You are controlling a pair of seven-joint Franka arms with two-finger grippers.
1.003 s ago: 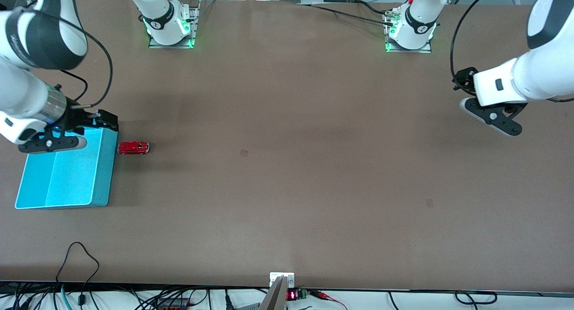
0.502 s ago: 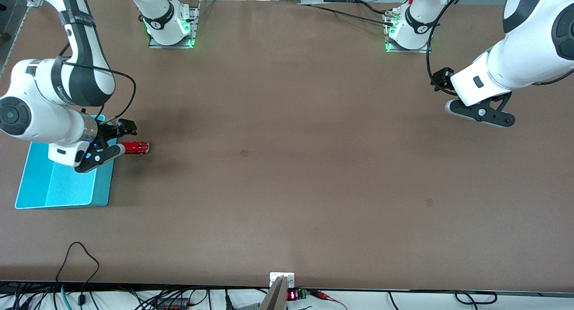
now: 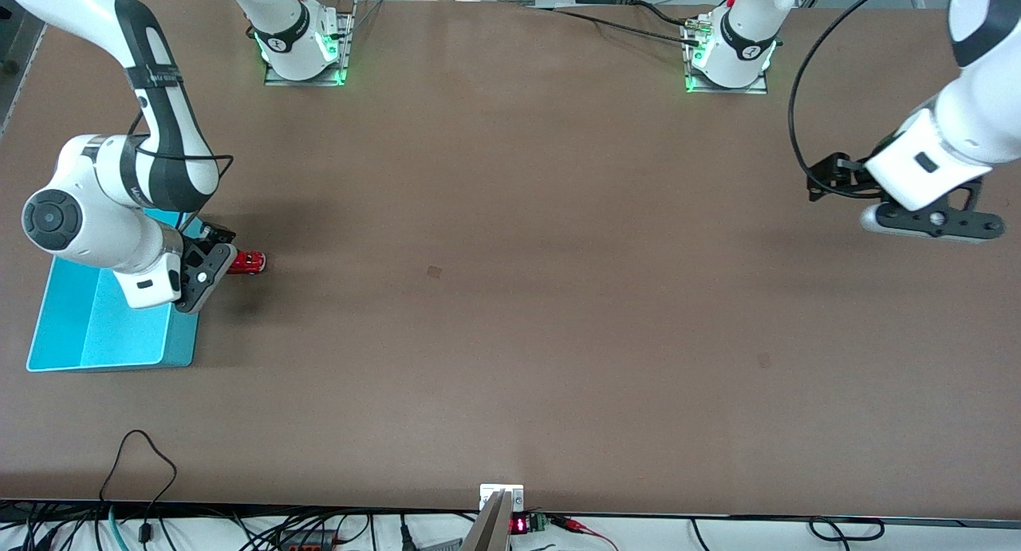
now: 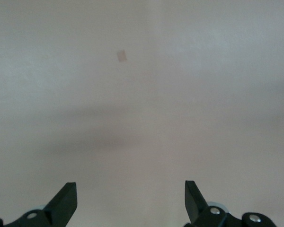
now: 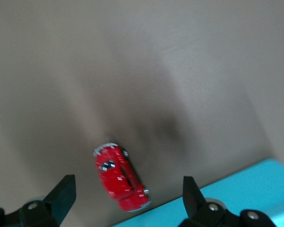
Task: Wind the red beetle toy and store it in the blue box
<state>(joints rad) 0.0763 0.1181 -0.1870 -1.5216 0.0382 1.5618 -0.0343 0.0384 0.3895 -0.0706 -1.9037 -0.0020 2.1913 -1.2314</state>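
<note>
Beside the box (image 3: 182, 352), the beetle (image 3: 247, 261) sat on the table as the right gripper (image 5: 125, 198), jaws wide and empty, had swung off the box to hang over it, ready to grasp. Left gripper (image 4: 131, 201) waited, wide open.

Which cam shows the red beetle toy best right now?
Right wrist view: the red beetle toy shows whole, between the open right gripper's fingers. Front view has it half hidden under that gripper. Left wrist view shows only bare table.
</note>
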